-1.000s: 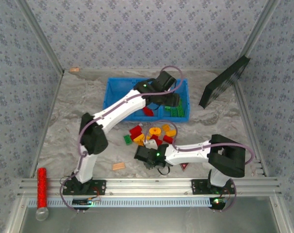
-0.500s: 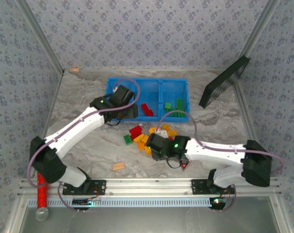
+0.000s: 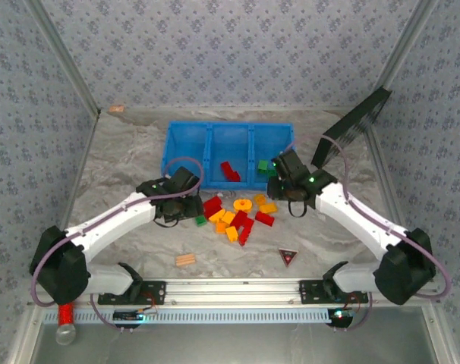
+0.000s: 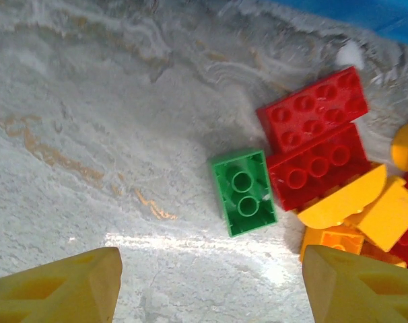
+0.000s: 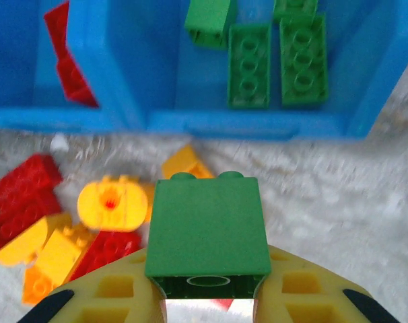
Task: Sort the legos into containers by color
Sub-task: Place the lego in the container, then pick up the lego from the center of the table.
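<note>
The right gripper point(image 5: 207, 293) has its jaws closed on a green brick point(image 5: 207, 229), just in front of the blue bin point(image 5: 258, 124) and facing its right compartment. Other green bricks point(image 5: 275, 60) lie in that compartment. Red bricks point(image 3: 230, 171) lie in the middle compartment. The left gripper point(image 4: 207, 296), jaws wide and empty, hangs above a loose green brick point(image 4: 243, 192) in front of the bin. This brick touches the pile of red and yellow bricks point(image 3: 234, 216).

No legible text, brand or number anywhere. Closest to a sign: a red mark on the dark triangle point(image 3: 288, 257) lying on the table point(image 3: 124, 174), too small to read. Top of the green brick point(image 5: 207, 229) plain, without lettering.
</note>
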